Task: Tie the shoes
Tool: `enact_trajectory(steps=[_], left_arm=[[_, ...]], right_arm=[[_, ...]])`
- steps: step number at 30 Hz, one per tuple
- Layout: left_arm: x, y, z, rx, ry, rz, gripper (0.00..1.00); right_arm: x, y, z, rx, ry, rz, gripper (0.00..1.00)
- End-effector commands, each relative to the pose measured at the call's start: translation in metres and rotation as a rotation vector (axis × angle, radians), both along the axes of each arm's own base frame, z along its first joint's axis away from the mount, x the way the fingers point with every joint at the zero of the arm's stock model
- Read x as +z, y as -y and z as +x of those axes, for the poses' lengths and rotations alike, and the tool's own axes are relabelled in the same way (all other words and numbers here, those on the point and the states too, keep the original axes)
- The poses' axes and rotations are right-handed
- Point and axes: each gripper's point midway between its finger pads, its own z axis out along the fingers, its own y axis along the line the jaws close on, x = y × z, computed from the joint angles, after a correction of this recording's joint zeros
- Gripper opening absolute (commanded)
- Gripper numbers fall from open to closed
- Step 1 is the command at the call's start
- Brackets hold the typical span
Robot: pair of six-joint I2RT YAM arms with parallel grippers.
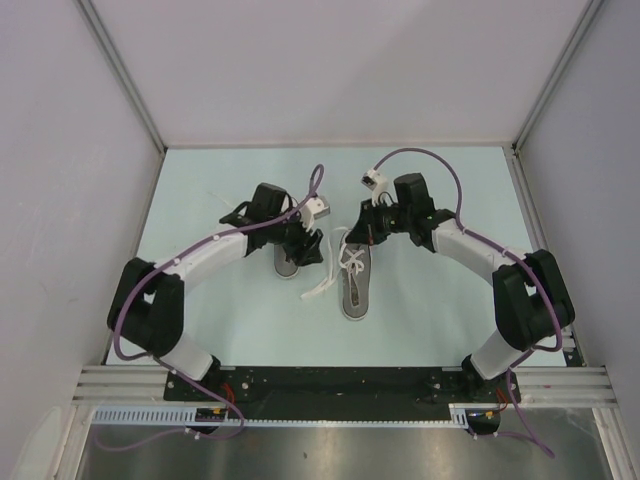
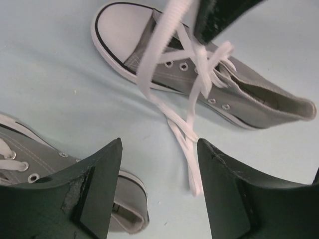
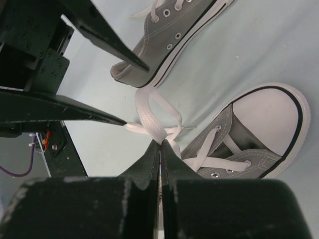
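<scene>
— Pale blue-green table [image 1: 230,320] under us, white walls [image 1: 330,70] on three sides, and both shoes lying well out from our bases. Where do we have hold?

— Our right gripper [image 3: 160,149] is pinched tight on the lace [image 3: 149,112] of the middle shoe [image 3: 259,129], just above its eyelets. We reckon that grip is there to lift the strand taut off the tongue, so a loop stands clear for our other hand.

— And our left gripper [image 2: 159,144]?

— Its jaws stand wide apart with nothing between them. It hangs over the table just beside that shoe. One fingertip [image 3: 112,119] sits right against the looped strand, though we can't tell whether it touches.

— So the tying isn't done.

— No. We see the lace crossed near the top eyelets and one loop drawn out. A loose end [image 1: 318,290] trails onto the table between the shoes. We see no finished bow.

— What stands in our way?

— The second shoe [image 1: 288,262] lies partly under our left gripper, its heel near the loop. If we reach low we could nudge it or catch its own lace. How that one is laced we can't make out.

— Anything else?

— Our two wrists are close together over one small knot, with the purple cables [image 1: 445,180] arching above them. We judge the fingers could knock each other, and a hard pull could drag the middle shoe along the table.
</scene>
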Motion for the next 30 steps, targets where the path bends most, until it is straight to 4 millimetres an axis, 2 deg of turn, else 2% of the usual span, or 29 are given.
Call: enact_trajectory(steps=[1, 5, 8, 9, 12, 13, 14, 16, 17, 20, 21, 22, 23, 24, 26, 28, 30], left_arm=[[0.015, 0.027, 0.03, 0.071, 0.003, -0.124, 0.67], [0.005, 0.041, 0.033, 0.064, -0.04, -0.151, 0.65], [0.0, 0.048, 0.039, 0.071, -0.054, -0.155, 0.57], [-0.001, 0.046, 0.044, 0.092, -0.047, -0.14, 0.45], [0.013, 0.044, 0.061, 0.11, 0.014, -0.129, 0.25], [0.024, 0.044, 0.067, 0.105, 0.042, -0.14, 0.2], [0.033, 0.042, 0.072, 0.106, 0.063, -0.152, 0.08], [0.046, 0.04, 0.078, 0.105, 0.106, -0.153, 0.0], [0.053, 0.038, 0.081, 0.107, 0.135, -0.149, 0.0], [0.053, 0.025, 0.09, 0.123, 0.21, -0.065, 0.0], [0.052, 0.018, 0.092, 0.117, 0.249, -0.022, 0.04], [0.049, 0.013, 0.091, 0.105, 0.259, 0.014, 0.14], [0.042, 0.006, 0.083, 0.086, 0.243, 0.054, 0.41], [0.039, 0.0, 0.077, 0.063, 0.263, 0.08, 0.49], [0.039, -0.008, 0.059, 0.013, 0.263, 0.072, 0.53], [0.04, -0.012, 0.026, -0.092, 0.285, 0.047, 0.55], [0.03, -0.017, 0.002, -0.135, 0.265, 0.042, 0.59]], right_arm=[[0.018, 0.001, -0.001, 0.005, 0.046, 0.047, 0.0], [0.017, 0.002, -0.002, 0.003, 0.046, 0.047, 0.0], [0.016, 0.002, -0.004, 0.007, 0.039, 0.047, 0.0], [0.016, 0.002, -0.004, 0.007, 0.037, 0.05, 0.0], [0.014, 0.001, -0.006, 0.012, 0.029, 0.051, 0.0], [0.014, 0.0, -0.006, 0.014, 0.027, 0.052, 0.0], [0.012, 0.0, -0.006, 0.014, 0.024, 0.051, 0.0], [0.011, -0.002, -0.005, 0.012, 0.019, 0.055, 0.0], [0.011, -0.002, -0.005, 0.01, 0.016, 0.056, 0.0], [0.01, -0.004, -0.003, 0.003, 0.021, 0.052, 0.0], [0.008, -0.005, -0.003, 0.002, 0.02, 0.05, 0.0], [0.008, -0.005, -0.003, 0.004, 0.023, 0.048, 0.0], [0.004, -0.006, -0.003, 0.002, 0.012, 0.042, 0.0], [0.003, -0.007, -0.004, 0.003, 0.01, 0.04, 0.0], [0.001, -0.009, -0.005, 0.007, 0.004, 0.037, 0.0], [-0.001, -0.009, -0.005, 0.006, 0.002, 0.034, 0.0], [-0.002, -0.011, -0.007, 0.009, -0.003, 0.031, 0.0]])
